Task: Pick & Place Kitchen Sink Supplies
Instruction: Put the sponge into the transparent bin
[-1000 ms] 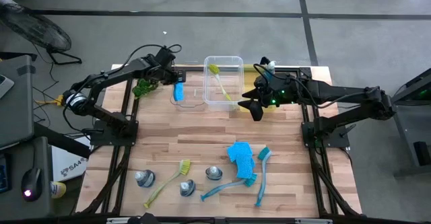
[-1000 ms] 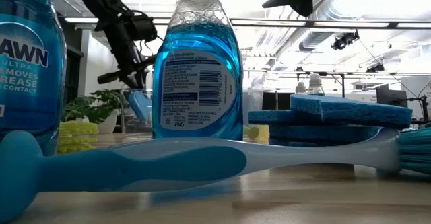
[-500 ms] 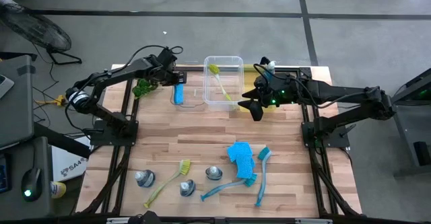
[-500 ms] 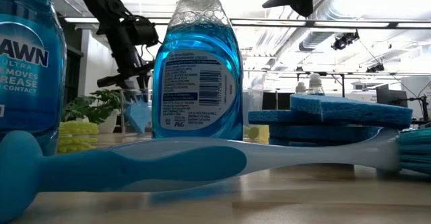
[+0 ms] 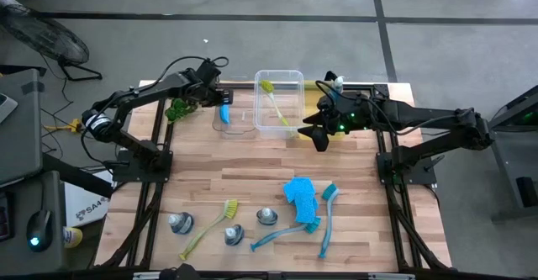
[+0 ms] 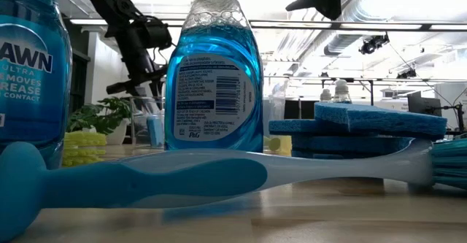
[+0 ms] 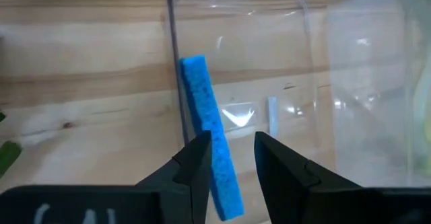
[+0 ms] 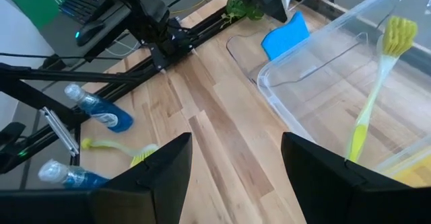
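My left gripper [image 5: 220, 97] hangs open over a small clear bin [image 5: 234, 117] at the table's far left. A blue sponge [image 7: 205, 123] stands on its edge inside that bin, below and between the fingers [image 7: 195, 167]; the low view shows the sponge [image 6: 155, 130] well under the gripper. My right gripper [image 8: 236, 150] is open, hovering by the right side of a large clear bin [image 5: 279, 103] that holds a yellow-green brush [image 8: 374, 96]. Near the front edge lie stacked blue sponges [image 5: 301, 194], two blue brushes [image 5: 326, 221], a yellow-green brush [image 5: 210, 228] and three bottles [image 5: 233, 235].
A green leafy plant [image 5: 179, 109] sits just left of the small bin, by the left arm. The wooden table's middle strip [image 5: 252, 162] lies bare between the bins and the front supplies. Black frame rails [image 5: 387, 158] run along both sides.
The blue sponge, a second ago tilted just under my left gripper, has dropped lower into the small clear bin and now stands upright there. Both arms have stayed nearly where they were.
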### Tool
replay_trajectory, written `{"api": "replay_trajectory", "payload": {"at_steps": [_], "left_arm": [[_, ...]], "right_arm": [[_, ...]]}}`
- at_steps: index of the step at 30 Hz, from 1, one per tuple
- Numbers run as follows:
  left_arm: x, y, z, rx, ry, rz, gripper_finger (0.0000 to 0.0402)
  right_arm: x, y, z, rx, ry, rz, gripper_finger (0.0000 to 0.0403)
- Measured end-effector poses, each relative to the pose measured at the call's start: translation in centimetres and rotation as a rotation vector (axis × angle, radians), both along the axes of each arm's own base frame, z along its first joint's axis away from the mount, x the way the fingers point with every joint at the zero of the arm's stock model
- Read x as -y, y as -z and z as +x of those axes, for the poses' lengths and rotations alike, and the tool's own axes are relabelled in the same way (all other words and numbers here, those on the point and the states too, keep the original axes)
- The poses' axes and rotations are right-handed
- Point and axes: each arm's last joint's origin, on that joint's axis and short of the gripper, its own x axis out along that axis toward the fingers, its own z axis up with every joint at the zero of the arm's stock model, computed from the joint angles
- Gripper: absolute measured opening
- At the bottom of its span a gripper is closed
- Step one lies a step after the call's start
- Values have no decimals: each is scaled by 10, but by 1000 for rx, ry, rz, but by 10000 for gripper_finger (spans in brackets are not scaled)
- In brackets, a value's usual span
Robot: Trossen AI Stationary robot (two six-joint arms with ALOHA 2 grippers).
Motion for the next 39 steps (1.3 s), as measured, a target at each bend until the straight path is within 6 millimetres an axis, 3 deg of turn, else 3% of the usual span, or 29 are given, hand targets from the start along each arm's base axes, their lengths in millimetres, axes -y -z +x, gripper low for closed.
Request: {"api": "replay_trajectory", "payload": {"at_steps": [4,10,16,22,31,39], "left_arm": [[0,-7,0,37,20,36,111],[7,-34,-6,133,30,150,111],[24,-62,-16,200,85,259,111],[44,-83,-12,295,224,360,111],[74,-89,10,372,385,382,111],[93,-89,21,386,470,370,111]], "right_arm": [[-1,3,-2,-29,-7,40,222],[-10,17,-4,-111,-5,89,222],[-26,39,-5,-173,-25,147,222],[-42,58,-8,-237,-99,163,222],[-72,81,-16,-323,-303,182,222],[-86,118,-26,-369,-387,145,222]]}}
